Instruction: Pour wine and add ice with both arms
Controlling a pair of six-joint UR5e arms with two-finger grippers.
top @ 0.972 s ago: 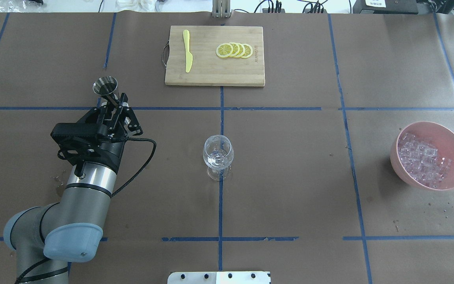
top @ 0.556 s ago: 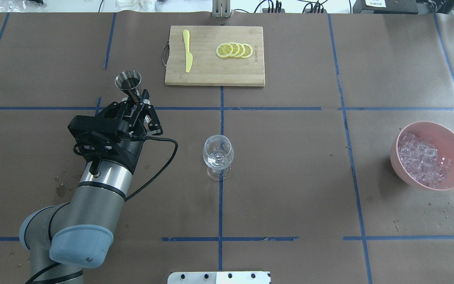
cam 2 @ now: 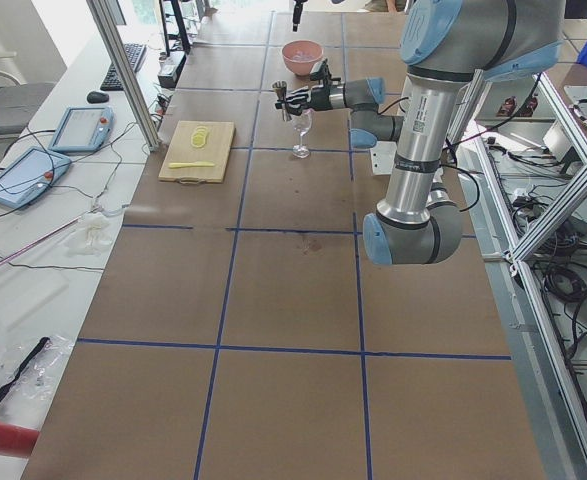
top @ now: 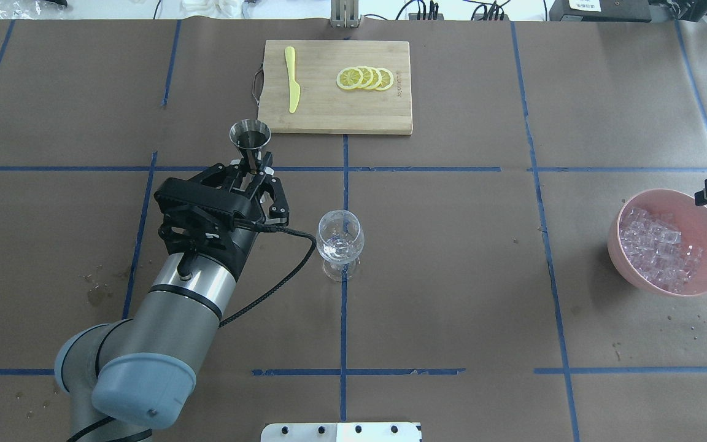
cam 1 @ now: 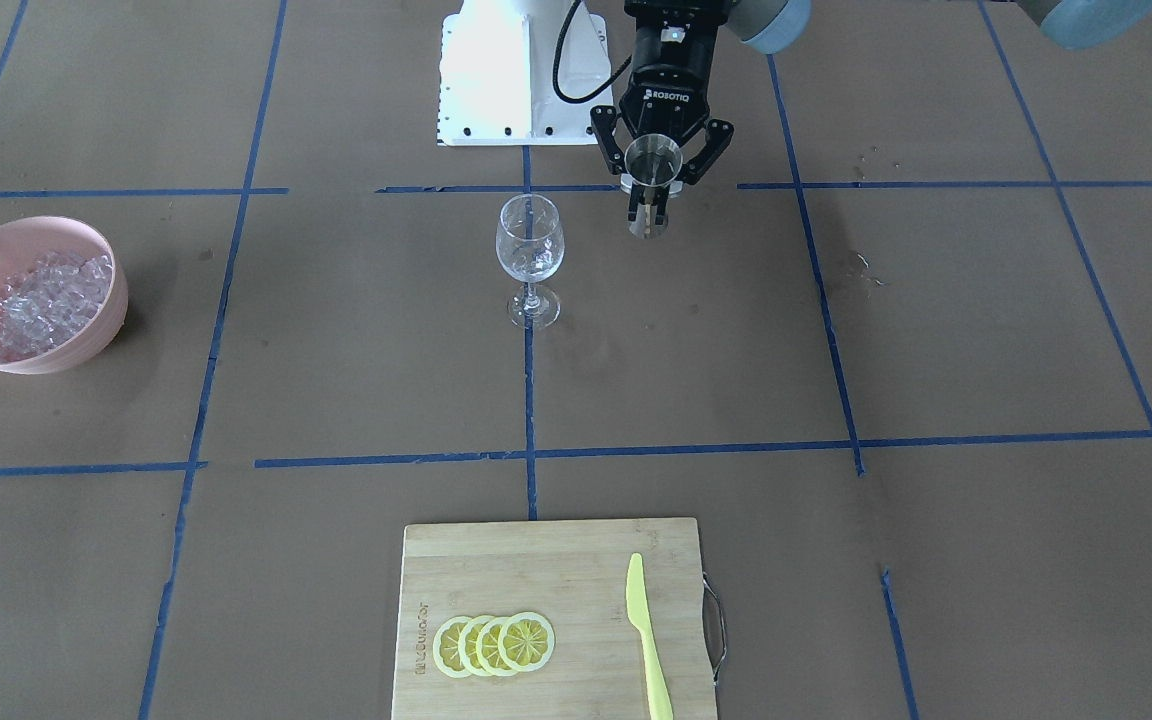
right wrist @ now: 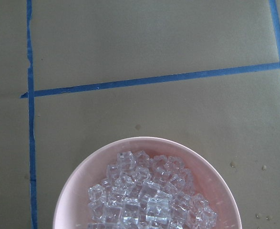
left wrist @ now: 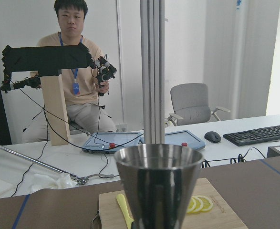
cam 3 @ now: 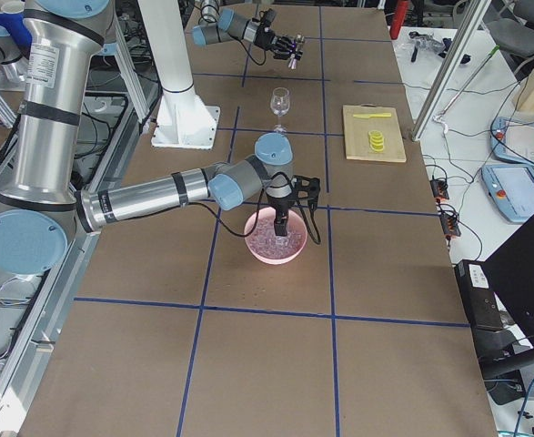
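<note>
The left gripper, clamped on the waist of an upright steel jigger, hangs above the table. The wine glass stands near but apart on its right, so the pour likely calls for a short sideways carry, then a tip. Far right, the right gripper hovers over the ice in a pink bowl; whether it is spread or closed cannot be told.

Left arm extends forward with the wrist roughly level. The left gripper is clamped on the waist of an upright steel jigger. Right arm reaches out horizontally. The right gripper points straight down; whether its fingers are spread or closed cannot be told.
</note>
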